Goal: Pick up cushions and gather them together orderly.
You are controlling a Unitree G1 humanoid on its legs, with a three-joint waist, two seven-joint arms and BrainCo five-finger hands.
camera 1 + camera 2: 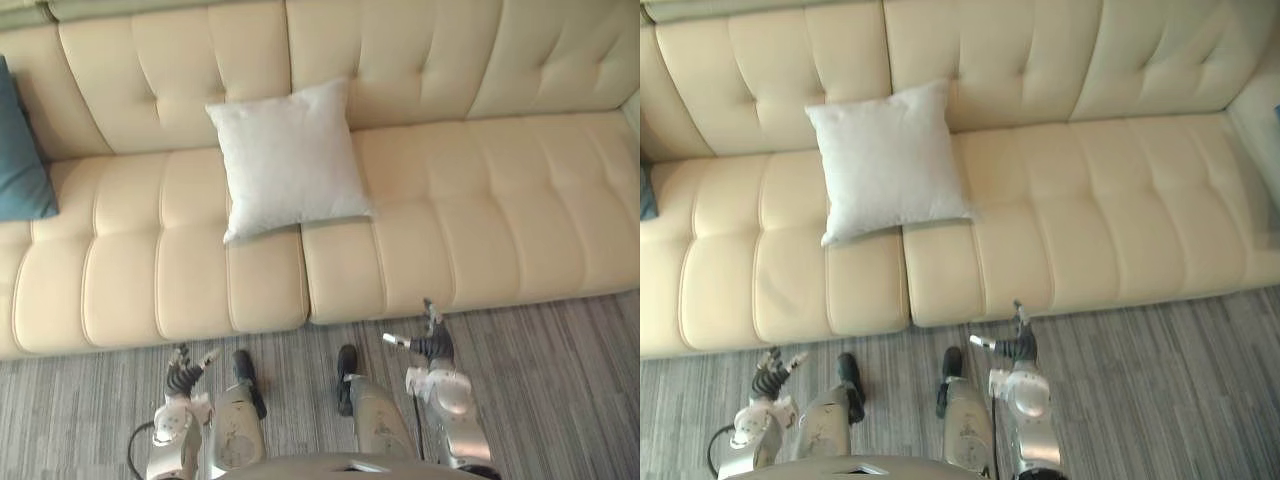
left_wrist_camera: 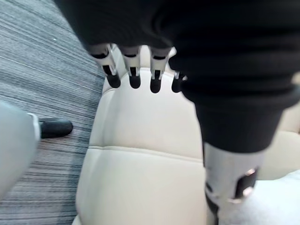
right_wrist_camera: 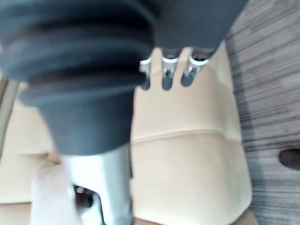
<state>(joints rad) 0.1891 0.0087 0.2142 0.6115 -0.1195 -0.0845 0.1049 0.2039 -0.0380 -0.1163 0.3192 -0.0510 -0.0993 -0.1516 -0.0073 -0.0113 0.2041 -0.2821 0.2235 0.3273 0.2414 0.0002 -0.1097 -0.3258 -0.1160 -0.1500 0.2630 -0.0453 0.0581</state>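
Left eye view is showing you two cushions on one cream tufted sofa (image 1: 480, 210). A white cushion (image 1: 288, 160), square, plump and plain, is leaning against the backrest near the middle, its lower edge crossing the seam between the two seat pads. A teal cushion (image 1: 20, 160) is sitting at the sofa's far left end, well apart from the white one. Your left hand (image 1: 183, 378) and right hand (image 1: 432, 345) are hanging over the striped grey floor (image 1: 560, 380) before the seat, fingers relaxed, grasping nothing.
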